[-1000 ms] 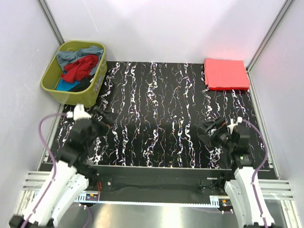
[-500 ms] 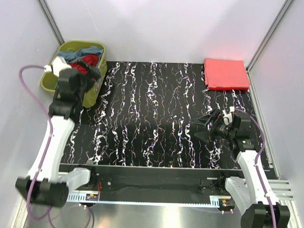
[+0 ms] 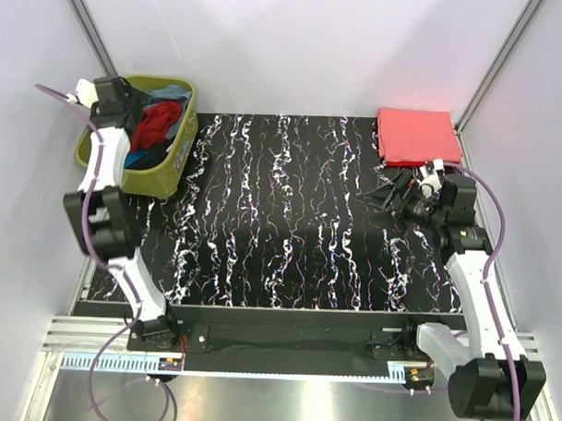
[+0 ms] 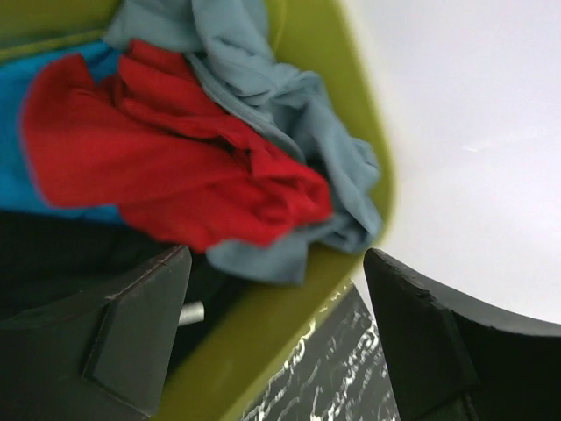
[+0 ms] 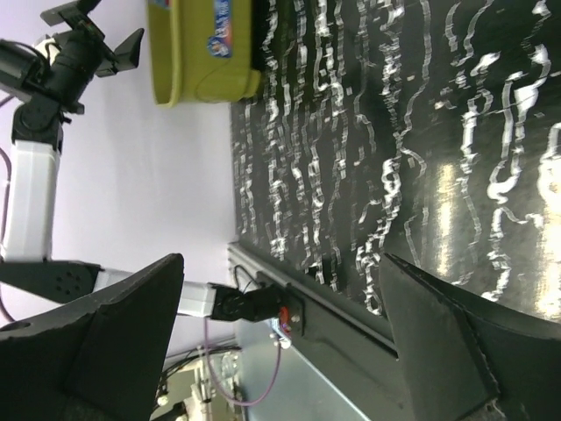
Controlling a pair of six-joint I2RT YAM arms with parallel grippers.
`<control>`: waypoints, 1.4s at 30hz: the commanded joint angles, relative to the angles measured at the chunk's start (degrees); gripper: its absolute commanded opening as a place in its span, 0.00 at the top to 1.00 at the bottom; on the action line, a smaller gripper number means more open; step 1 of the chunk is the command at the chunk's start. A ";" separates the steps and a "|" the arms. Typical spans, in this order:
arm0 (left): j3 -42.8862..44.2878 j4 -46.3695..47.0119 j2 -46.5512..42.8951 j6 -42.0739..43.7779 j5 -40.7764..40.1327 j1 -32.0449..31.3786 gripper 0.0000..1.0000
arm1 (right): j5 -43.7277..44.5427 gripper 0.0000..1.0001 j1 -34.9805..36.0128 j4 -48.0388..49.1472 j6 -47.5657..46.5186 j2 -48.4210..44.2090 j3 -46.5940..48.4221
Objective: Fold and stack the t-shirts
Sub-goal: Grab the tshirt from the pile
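Folded coral-pink t-shirt (image 3: 417,137) far right — dark red t-shirt (image 3: 153,127) in green basket (image 3: 153,178) far left

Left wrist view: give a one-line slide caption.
Open fingers frame a red shirt, grey-blue shirt and turquoise shirt in the basket.

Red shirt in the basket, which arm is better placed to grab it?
Left: the left gripper hangs open over the basket and red shirt; the right gripper is far across the table.
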 commanded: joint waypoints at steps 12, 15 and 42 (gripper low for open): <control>18.35 0.79 23.71 -17.06 8.75 0.37 0.20 | 7.40 0.00 -2.45 -1.35 -7.29 13.67 7.89; 18.80 2.36 24.24 -16.80 8.05 0.46 0.38 | 7.22 0.00 -3.16 -1.35 -7.99 15.43 8.77; 8.42 4.49 -17.85 -4.24 11.03 -8.94 1.00 | -1.83 0.00 -3.34 -5.21 -4.92 16.40 7.62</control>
